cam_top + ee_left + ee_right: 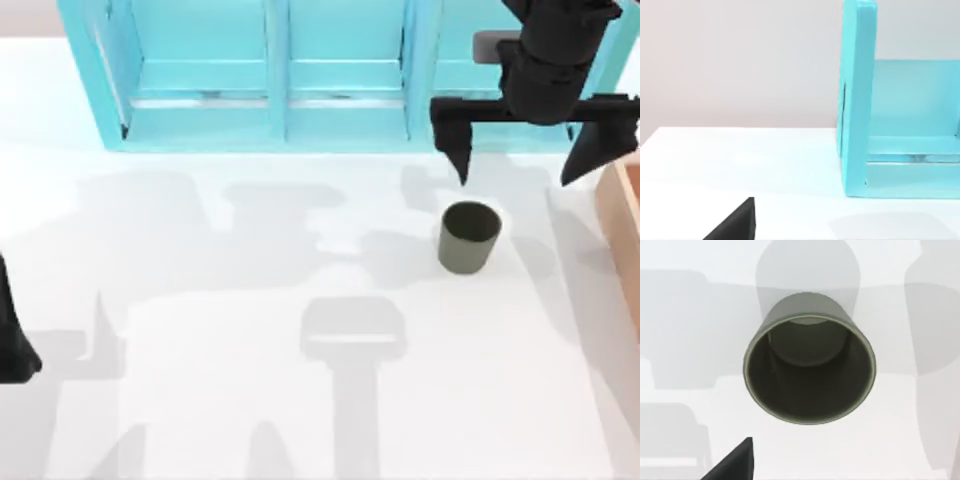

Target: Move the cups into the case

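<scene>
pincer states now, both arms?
Left pincer: parked at the table's left edge, cannot be told.
Right pincer: open, above the cup, holding nothing.

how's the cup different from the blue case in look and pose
The cup is dark olive-grey and round; the case is light blue and boxy, with upright dividers. The cup is small and stands under the open right gripper; the case is far wider, running along the table's far side. The cup opens upward; the case opens toward the front. Both rest on the table.

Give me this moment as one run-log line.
right end effector: open, above cup | cup: upright on table, outside case | left end effector: parked, table's left edge
</scene>
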